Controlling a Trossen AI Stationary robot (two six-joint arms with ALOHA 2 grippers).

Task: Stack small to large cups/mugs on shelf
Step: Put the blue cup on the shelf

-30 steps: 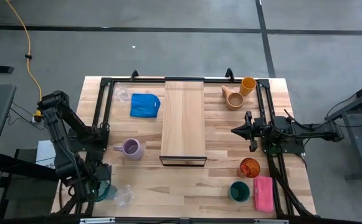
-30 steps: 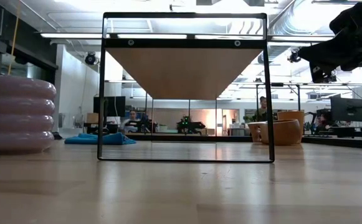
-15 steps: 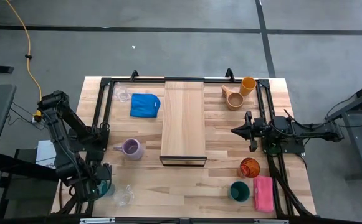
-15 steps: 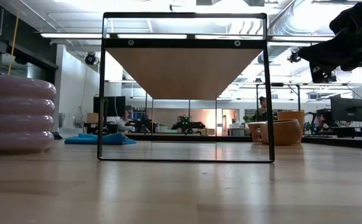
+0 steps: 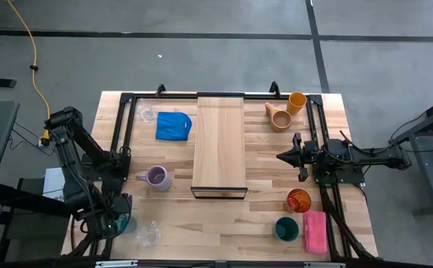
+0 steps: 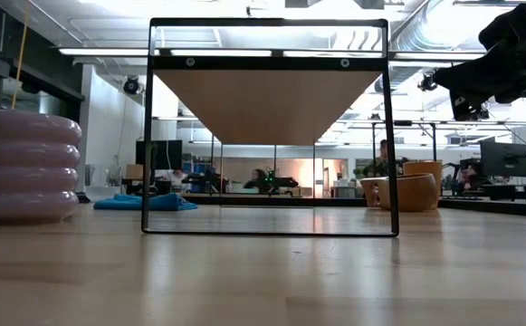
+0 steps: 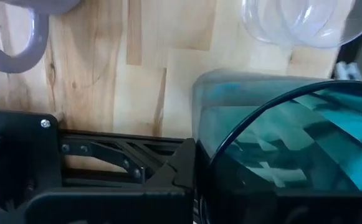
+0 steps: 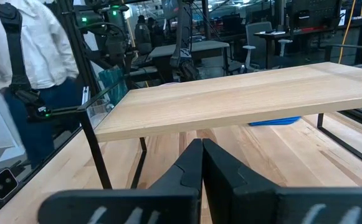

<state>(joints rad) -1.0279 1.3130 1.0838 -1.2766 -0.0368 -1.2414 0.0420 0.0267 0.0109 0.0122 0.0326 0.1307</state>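
Note:
My left gripper (image 5: 115, 222) is at the table's near left corner, shut at the tall teal tumbler (image 5: 127, 223), which fills the left wrist view (image 7: 280, 149). A clear glass (image 5: 147, 234) stands just right of it. The lavender mug (image 5: 156, 177) stands left of the shelf (image 5: 219, 145). My right gripper (image 5: 279, 157) hovers shut, right of the shelf, touching nothing. The tan mug (image 5: 278, 117) and orange cup (image 5: 296, 102) are at the far right. The red cup (image 5: 299, 199) and dark green cup (image 5: 286, 228) are at the near right. My left gripper is shut on the teal tumbler near its rim (image 7: 230, 134). A dark finger (image 7: 184, 165) lies against the outside of the wall. The tumbler itself hides the other finger and the exact place of contact. Whether the tumbler is lifted, I cannot tell.
A blue cloth (image 5: 173, 125) and a second clear glass (image 5: 145, 113) lie at the far left. A pink sponge (image 5: 314, 231) lies beside the dark green cup. The black frame rails (image 5: 119, 141) run along both sides. People move in the room beyond the table.
My left gripper has shut at the teal tumbler. My right arm and the other cups have kept still.

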